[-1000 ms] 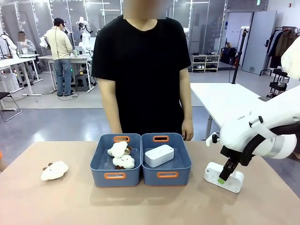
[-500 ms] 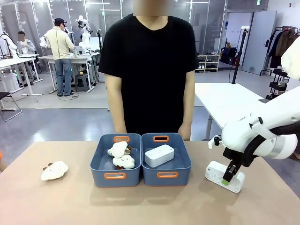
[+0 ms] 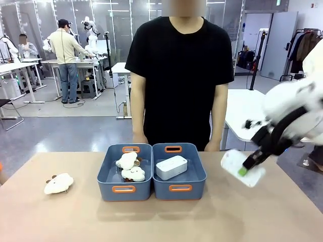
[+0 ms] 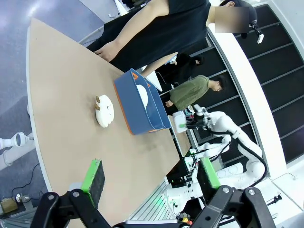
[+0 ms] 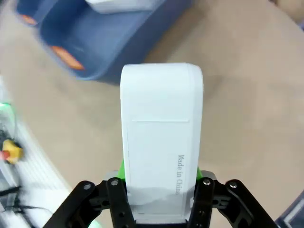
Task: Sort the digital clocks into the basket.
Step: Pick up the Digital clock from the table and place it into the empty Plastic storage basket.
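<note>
My right gripper (image 3: 244, 170) is shut on a white digital clock (image 3: 238, 168), lifted off the table to the right of the bins and blurred by motion. In the right wrist view the same clock (image 5: 161, 137) stands upright between my fingers, with the blue bins beyond it. A second digital clock (image 3: 171, 167) lies in the right-hand blue basket (image 3: 179, 189). My left gripper (image 4: 149, 178) is open, hovering high over the table's left end, with nothing between its green pads.
The left blue bin (image 3: 123, 189) holds two cream plush toys (image 3: 130, 167). Another plush toy (image 3: 58, 183) lies on the table at the left, also in the left wrist view (image 4: 104, 111). A person in a black shirt (image 3: 179, 75) stands behind the bins.
My right gripper has lifted the digital clock off the table and carried it upward. The person has stepped to the right. The left gripper has stayed open.
</note>
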